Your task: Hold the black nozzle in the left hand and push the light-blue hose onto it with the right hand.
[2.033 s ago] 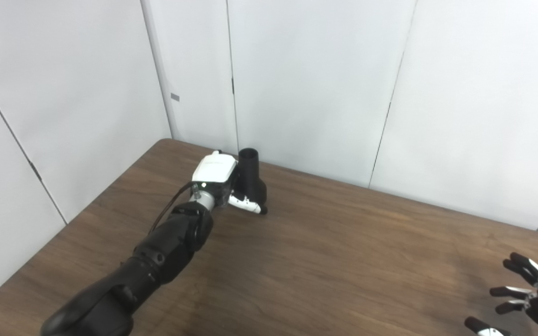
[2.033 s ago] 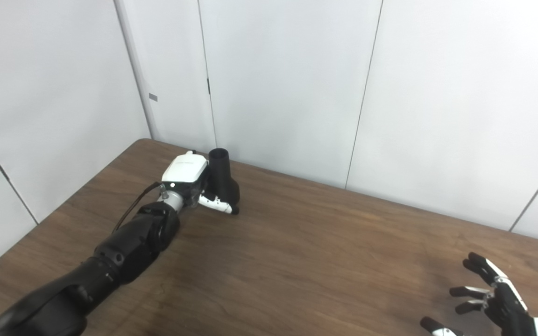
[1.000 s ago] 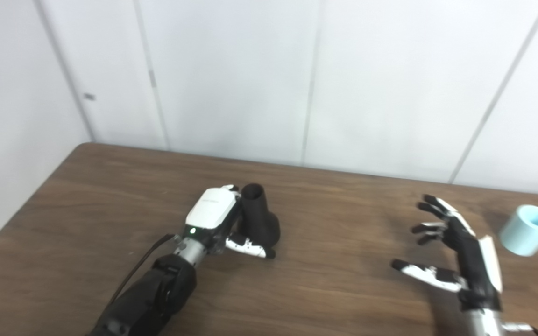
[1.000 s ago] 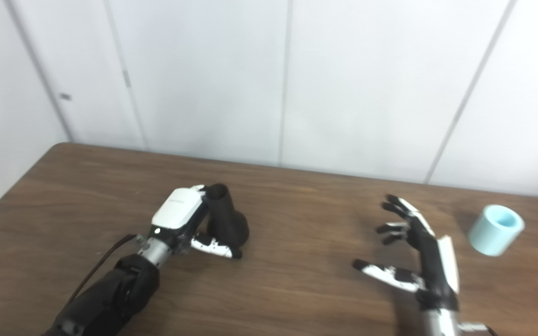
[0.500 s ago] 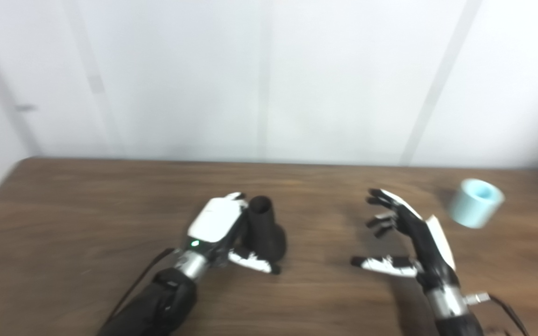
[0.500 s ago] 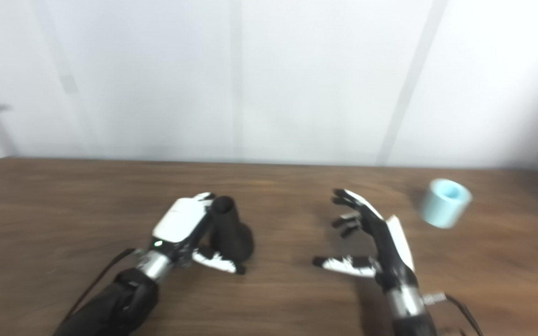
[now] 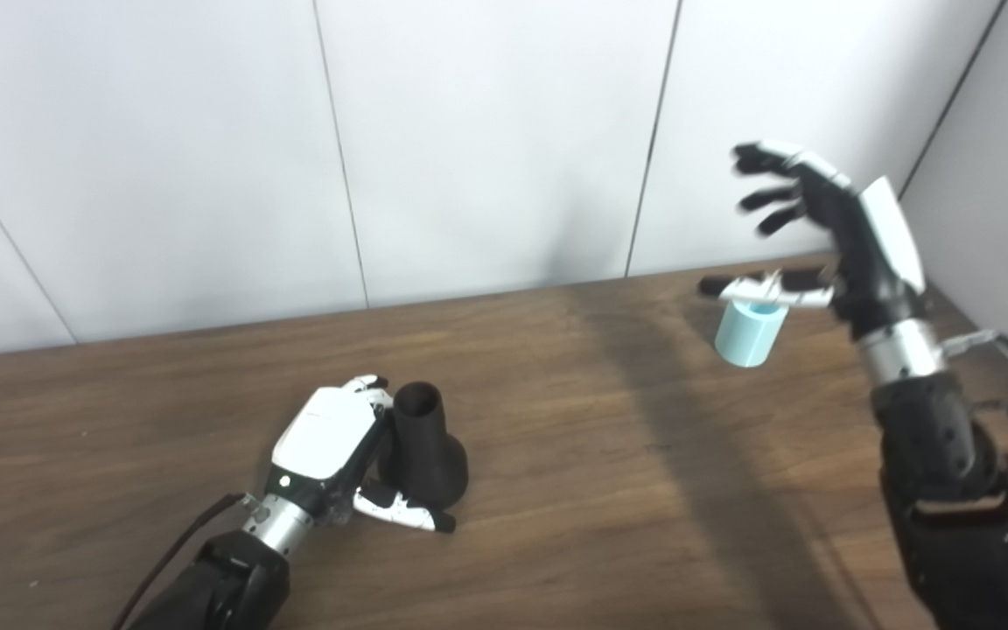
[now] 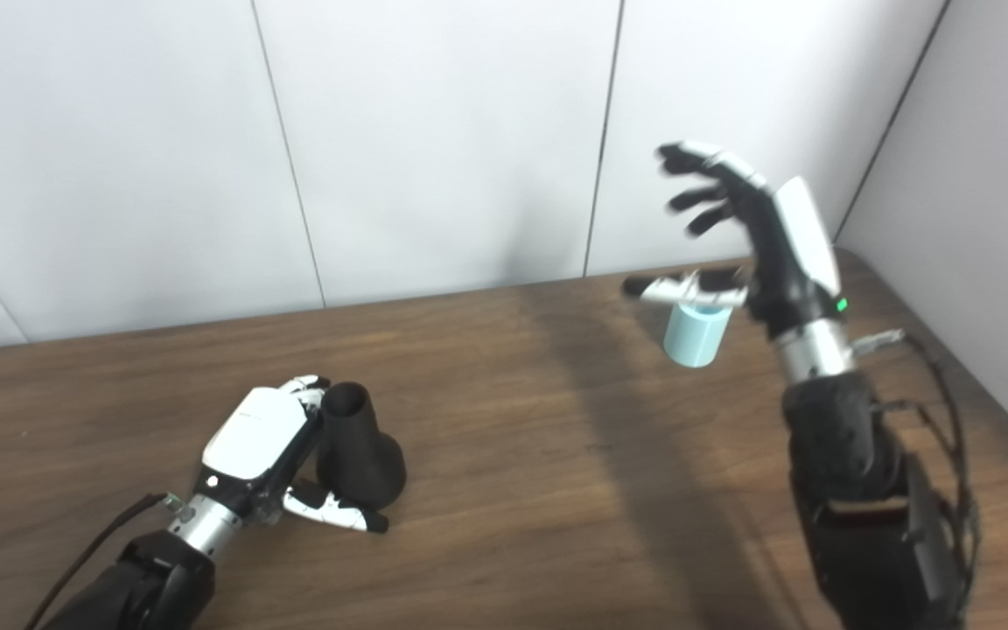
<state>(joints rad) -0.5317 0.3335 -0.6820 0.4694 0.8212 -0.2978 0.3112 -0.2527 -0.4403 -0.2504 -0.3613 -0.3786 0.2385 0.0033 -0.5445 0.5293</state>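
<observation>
- The short light-blue plastic hose piece (image 7: 749,332), a stubby open-ended tube, stands on the dark wood-grain table (image 7: 609,490) out at two o'clock, close to the far right corner.
- The black flared plastic nozzle (image 7: 425,446) stands on its wide base at about seven o'clock, narrow mouth up, well apart from the hose.
- The left hand (image 7: 329,455), white-backed with black fingers, is wrapped around the nozzle's neck, thumb lying along the table at its base; I judge the hold snug.
- The right hand (image 8: 749,241) hangs raised above the hose, fingers spread wide, grasping nothing; its thumb crosses in front of the tube's top rim, and I cannot tell whether it touches.
- The hose looks light, stiff and smooth, so it may tip or roll if nudged; a grip around its middle, leaving one open end free, seems wisest.
- The nozzle looks rigid and bottom-heavy; holding low on the neck keeps the mouth clear.
- Nothing lies between the two pieces. White wall panels (image 8: 434,131) close off twelve o'clock and the right side, crowding the elbow there.
</observation>
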